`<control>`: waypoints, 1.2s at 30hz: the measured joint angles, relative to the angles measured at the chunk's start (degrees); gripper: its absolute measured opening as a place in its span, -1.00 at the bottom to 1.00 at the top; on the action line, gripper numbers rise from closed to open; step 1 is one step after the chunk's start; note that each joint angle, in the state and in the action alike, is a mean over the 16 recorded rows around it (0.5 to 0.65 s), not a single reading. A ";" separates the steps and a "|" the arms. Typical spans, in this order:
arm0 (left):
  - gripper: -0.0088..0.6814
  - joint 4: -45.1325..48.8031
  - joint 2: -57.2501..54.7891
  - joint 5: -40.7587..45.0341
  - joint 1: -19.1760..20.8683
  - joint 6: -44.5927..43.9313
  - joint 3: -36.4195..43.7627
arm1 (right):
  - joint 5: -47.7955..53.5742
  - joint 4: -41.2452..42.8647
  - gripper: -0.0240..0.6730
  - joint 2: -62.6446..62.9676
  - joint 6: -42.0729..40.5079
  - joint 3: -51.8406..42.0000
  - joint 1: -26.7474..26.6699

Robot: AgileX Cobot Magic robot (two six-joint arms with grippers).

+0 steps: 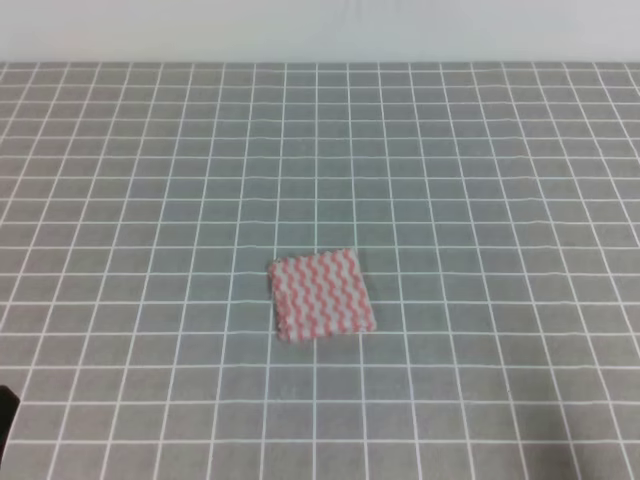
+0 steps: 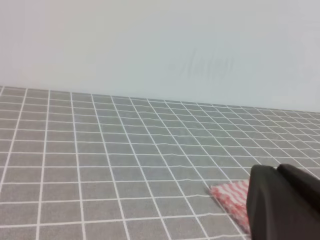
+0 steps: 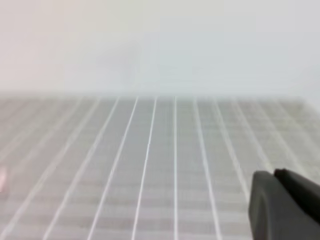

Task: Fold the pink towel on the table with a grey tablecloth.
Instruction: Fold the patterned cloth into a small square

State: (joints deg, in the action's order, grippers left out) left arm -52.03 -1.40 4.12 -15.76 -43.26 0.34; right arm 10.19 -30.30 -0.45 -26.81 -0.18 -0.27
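The towel [image 1: 321, 296] is seen lying flat on the surface [image 1: 450, 180], a little below the middle of the high view, its edges turned slightly off the white grid lines. It is shown as a small, near-square piece with pink-and-white zigzag stripes, covering a few grid squares. Nothing is touching it. In the left wrist view a corner of the towel [image 2: 231, 198] is glimpsed at lower right, partly hidden behind a dark part of the left tool [image 2: 282, 205]; whether that tool is wide or narrow cannot be told. In the right wrist view only a blurred dark part of the right tool [image 3: 285, 207] is caught at lower right over the grid, and its state cannot be told either. A pale wall [image 1: 320, 30] is seen behind the surface's far edge.
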 joint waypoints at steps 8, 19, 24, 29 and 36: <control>-0.98 -0.07 -0.35 -0.24 -0.01 -0.03 0.43 | 6.75 -0.26 -0.98 1.75 -0.11 -0.33 1.16; -0.98 -0.05 -0.58 -0.18 -0.01 -0.04 0.64 | 9.04 -1.89 -0.98 1.69 -0.06 -0.33 1.16; -0.98 0.05 -0.58 -0.07 -0.01 -0.08 0.50 | 9.03 -1.95 -0.98 1.69 -0.07 -0.33 1.16; -0.98 6.33 -0.58 0.46 0.20 3.39 0.57 | 9.02 -1.95 -0.98 1.69 -0.08 -0.33 1.16; -0.98 23.99 -0.11 4.03 2.88 16.80 0.78 | 9.02 -2.00 -0.98 1.75 -0.09 -0.33 1.16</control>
State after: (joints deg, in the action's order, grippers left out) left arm -28.05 -1.51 8.15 -12.88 -26.46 1.13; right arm 19.22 -32.30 1.31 -26.90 -0.51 0.89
